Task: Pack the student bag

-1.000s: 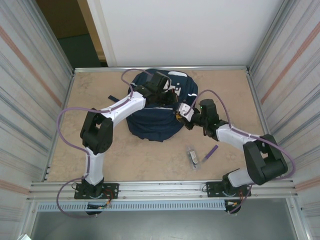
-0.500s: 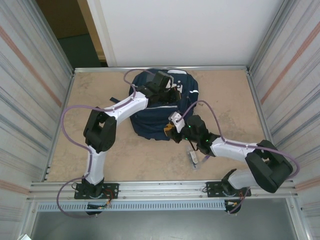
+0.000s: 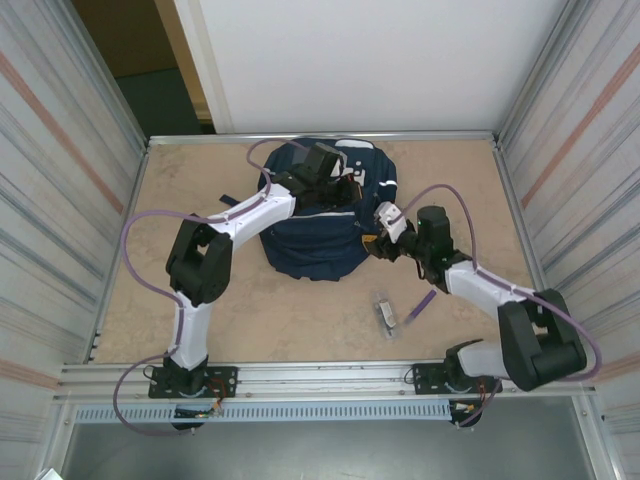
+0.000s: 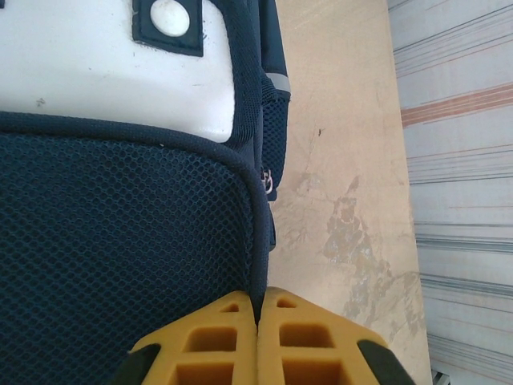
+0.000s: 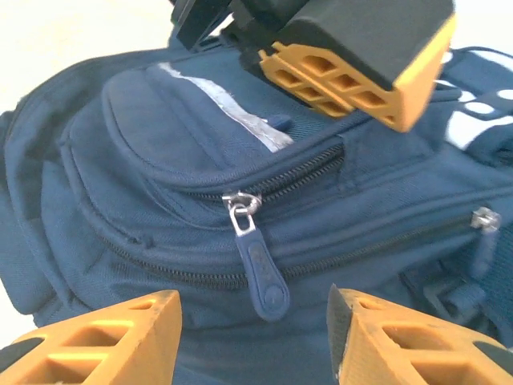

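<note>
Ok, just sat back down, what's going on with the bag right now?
The left gripper is shut on a seam edge of the student bag, holding it beside its mesh panel. The right gripper is open at the bag's front pocket, with a zipper pull hanging between its jaws, not gripped. A small clear item and a purple stick lie on the table near the bag, not yet packed.

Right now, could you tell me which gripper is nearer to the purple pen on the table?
The right gripper. It hangs open at the backpack's right side, just beyond the pen; the left gripper is farther off, shut on the backpack's edge.
</note>
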Controlling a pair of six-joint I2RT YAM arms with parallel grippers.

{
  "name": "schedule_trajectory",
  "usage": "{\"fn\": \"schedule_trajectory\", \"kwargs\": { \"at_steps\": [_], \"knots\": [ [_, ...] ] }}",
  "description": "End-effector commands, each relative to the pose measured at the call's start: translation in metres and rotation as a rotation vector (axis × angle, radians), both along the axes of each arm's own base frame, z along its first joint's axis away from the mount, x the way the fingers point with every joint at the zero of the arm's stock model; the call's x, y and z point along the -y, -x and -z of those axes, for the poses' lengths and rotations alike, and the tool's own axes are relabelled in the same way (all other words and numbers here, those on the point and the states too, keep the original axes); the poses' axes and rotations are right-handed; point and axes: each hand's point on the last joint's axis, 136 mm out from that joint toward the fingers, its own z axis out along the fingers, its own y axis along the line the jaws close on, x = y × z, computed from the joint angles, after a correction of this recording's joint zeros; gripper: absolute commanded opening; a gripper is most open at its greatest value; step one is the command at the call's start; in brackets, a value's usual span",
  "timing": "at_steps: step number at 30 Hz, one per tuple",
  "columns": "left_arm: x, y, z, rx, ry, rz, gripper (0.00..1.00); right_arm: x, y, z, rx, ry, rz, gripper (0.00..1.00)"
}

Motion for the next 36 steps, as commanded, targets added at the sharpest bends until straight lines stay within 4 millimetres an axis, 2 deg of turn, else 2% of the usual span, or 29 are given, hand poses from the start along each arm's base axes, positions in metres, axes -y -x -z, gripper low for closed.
{"fn": "schedule_trajectory", "kwargs": {
  "at_steps": [1,5,8,9,12,16,20,24,28,29,30,32,33,35,36],
  "knots": [
    [0.014,0.021,-0.048,0.052,0.089,0.061,0.00,-0.008,-0.003,-0.002,0.006,0.017,-0.103,0.49],
    [0.014,0.024,-0.049,0.046,0.096,0.069,0.00,-0.007,-0.017,0.003,0.033,0.034,-0.079,0.45],
    [0.011,0.024,-0.048,0.053,0.087,0.063,0.00,-0.008,-0.017,0.013,0.014,0.067,-0.100,0.36],
    [0.009,0.023,-0.049,0.057,0.085,0.060,0.00,-0.010,-0.015,0.015,0.011,0.065,-0.107,0.29],
    [0.005,0.018,-0.048,0.062,0.081,0.048,0.00,-0.018,-0.002,0.014,0.004,0.075,-0.128,0.10],
    [0.000,0.007,-0.045,0.073,0.084,0.027,0.00,-0.037,0.029,0.011,-0.011,0.092,-0.179,0.00],
    [0.001,-0.005,-0.044,0.079,0.090,0.008,0.00,-0.050,0.033,0.005,-0.052,0.019,-0.068,0.00],
    [0.011,-0.013,-0.042,0.088,0.103,0.003,0.00,-0.071,0.037,0.020,-0.170,-0.045,0.052,0.00],
    [0.023,-0.016,-0.038,0.085,0.112,0.015,0.00,-0.091,0.037,0.016,-0.275,-0.295,0.162,0.04],
    [0.025,-0.016,-0.038,0.086,0.114,0.019,0.00,-0.094,0.038,0.014,-0.298,-0.352,0.185,0.08],
    [0.027,-0.016,-0.041,0.096,0.120,0.026,0.00,-0.095,0.038,0.013,-0.312,-0.385,0.202,0.16],
    [0.028,-0.016,-0.041,0.099,0.120,0.037,0.00,-0.090,0.040,0.014,-0.345,-0.412,0.244,0.29],
    [0.027,-0.015,-0.040,0.100,0.116,0.049,0.06,-0.085,0.041,0.014,-0.366,-0.412,0.271,0.32],
    [0.024,-0.009,-0.034,0.090,0.096,0.081,0.24,-0.069,0.044,0.016,-0.408,-0.382,0.316,0.39],
    [0.020,-0.006,-0.036,0.096,0.089,0.095,0.28,-0.061,0.046,0.013,-0.414,-0.368,0.335,0.42]
  ]
}}
